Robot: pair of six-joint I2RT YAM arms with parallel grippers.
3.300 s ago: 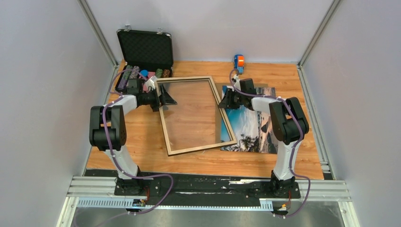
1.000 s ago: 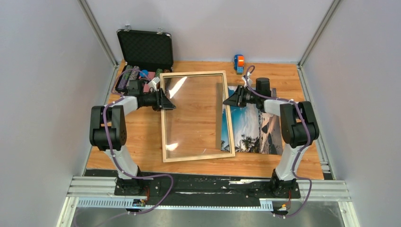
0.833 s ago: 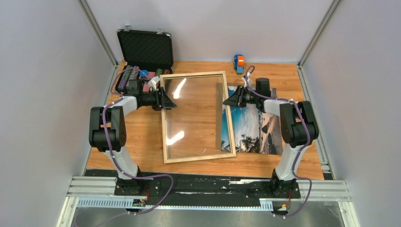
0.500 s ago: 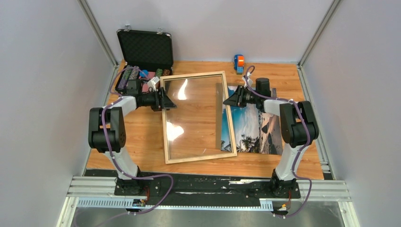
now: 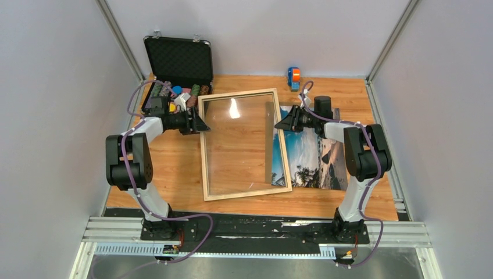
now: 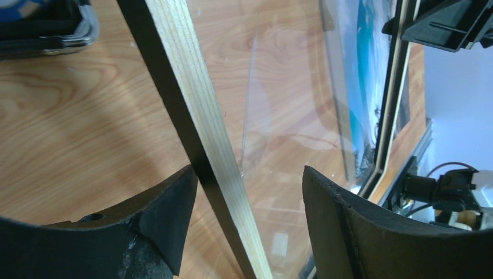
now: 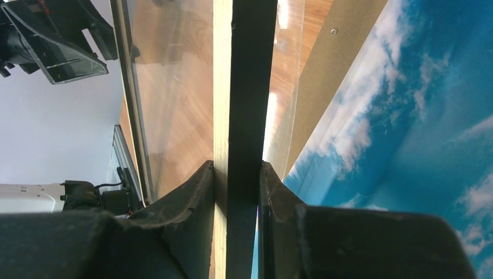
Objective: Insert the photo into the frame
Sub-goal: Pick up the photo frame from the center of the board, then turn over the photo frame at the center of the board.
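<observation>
- The frame [image 5: 202, 154] sits mid-table [image 5: 174, 168], pale wood face up, long sides running near to far, and the wood grain shows through its glass.
- The frame's right rail overlaps the left edge of the photo [image 5: 308, 157].
- The photo lies flat on the right side of the table, picture side up: blue sky, clouds, palms. It is outside the frame.
- In the right wrist view a strip of plain brown board [image 7: 343, 58] shows between the frame rail [image 7: 244, 87] and the photo [image 7: 418, 116].
- The right gripper [image 5: 278, 124] is at the far part of the right rail. Seen close up, the right gripper [image 7: 236, 168] is clamped on that rail, with both pads pressed against it.
- The left gripper [image 5: 200, 123] is at the far part of the left rail.
- In the left wrist view the left gripper [image 6: 247, 171] stands wide, straddling the rail [image 6: 192, 99]. One finger is just beside the rail's dark side, with a clear gap to the other. Nothing is gripped.
- An open black chip case [image 5: 177, 61] sits at the far left corner.
- A small blue and orange object [image 5: 293, 77] sits at the far edge, right of centre.
</observation>
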